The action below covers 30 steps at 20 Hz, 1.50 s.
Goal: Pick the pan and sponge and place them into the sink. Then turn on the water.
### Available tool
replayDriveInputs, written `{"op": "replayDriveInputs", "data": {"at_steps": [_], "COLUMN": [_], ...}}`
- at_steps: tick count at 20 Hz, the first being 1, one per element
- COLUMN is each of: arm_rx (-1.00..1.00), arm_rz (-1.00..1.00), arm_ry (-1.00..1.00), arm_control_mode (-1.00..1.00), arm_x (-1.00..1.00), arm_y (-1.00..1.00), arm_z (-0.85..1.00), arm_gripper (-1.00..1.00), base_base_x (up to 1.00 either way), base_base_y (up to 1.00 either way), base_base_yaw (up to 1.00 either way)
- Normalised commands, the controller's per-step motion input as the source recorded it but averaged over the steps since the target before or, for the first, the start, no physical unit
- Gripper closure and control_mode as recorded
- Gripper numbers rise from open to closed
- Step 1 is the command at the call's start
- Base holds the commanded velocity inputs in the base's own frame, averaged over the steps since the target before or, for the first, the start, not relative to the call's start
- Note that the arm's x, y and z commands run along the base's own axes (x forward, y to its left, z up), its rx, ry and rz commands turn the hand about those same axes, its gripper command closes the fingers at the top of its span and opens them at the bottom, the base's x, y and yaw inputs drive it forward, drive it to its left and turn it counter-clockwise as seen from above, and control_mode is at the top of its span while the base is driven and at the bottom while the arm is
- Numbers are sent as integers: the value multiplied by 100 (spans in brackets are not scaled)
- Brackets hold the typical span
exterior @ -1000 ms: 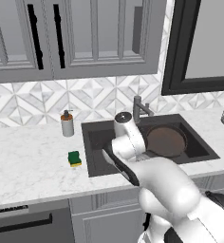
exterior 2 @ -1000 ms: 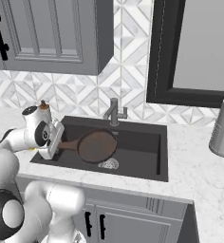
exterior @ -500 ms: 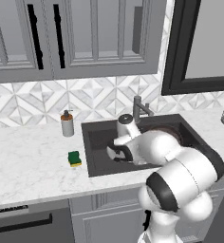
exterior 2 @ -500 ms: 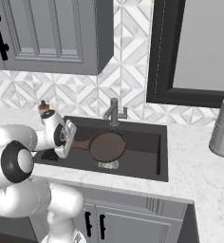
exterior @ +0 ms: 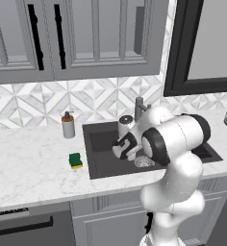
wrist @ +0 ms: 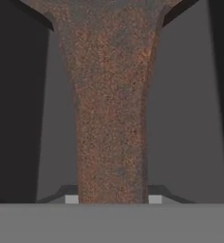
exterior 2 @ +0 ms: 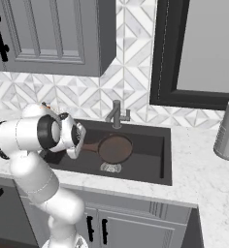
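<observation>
Right base view, round dark brown frying pan [exterior 2: 115, 148] over the dark rectangular sink basin [exterior 2: 155, 160], above its metal drain [exterior 2: 110, 167], two-finger gripper [exterior 2: 81, 146] clamped on the pan's long handle, in left base view small green-and-yellow sponge [exterior: 75, 160] on white marble counter [exterior: 33, 168] left of the sink

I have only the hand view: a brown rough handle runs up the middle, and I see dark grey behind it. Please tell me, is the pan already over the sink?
Observer: Yes. In the right base view the round dark brown frying pan is inside the dark rectangular sink, above the round metal drain.
Operator: Is the gripper holding it?
Observer: The gripper is shut on the handle's end, at the sink's left side.
Operator: Where is the sponge?
Observer: The small green sponge with a yellow underside lies on the white marble counter, left of the sink.
</observation>
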Motion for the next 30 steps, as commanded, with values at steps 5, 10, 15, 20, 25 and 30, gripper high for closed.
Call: {"op": "replayDriveInputs", "data": {"at_steps": [5,10,15,20,25,30], "arm_rx": [1,3,0,0,0,-1], "arm_rz": [-1,-2,-5,-8,-11,-12], "arm_ry": [4,0,0,0,0,0], "arm_control_mode": [-100,-100,-100,-100,-100,-100], "arm_x": [44,7,11,9,7,15], "arm_y": [-9,-4,0,13,35,43], "arm_z": [-46,-58,-48,-50,-53,-57], "arm_gripper": [100,100,100,100,100,100], "base_base_x": [0,0,0,0,0,0], "base_base_y": [0,0,0,0,0,0], "base_base_yaw": [0,0,0,0,0,0]}}
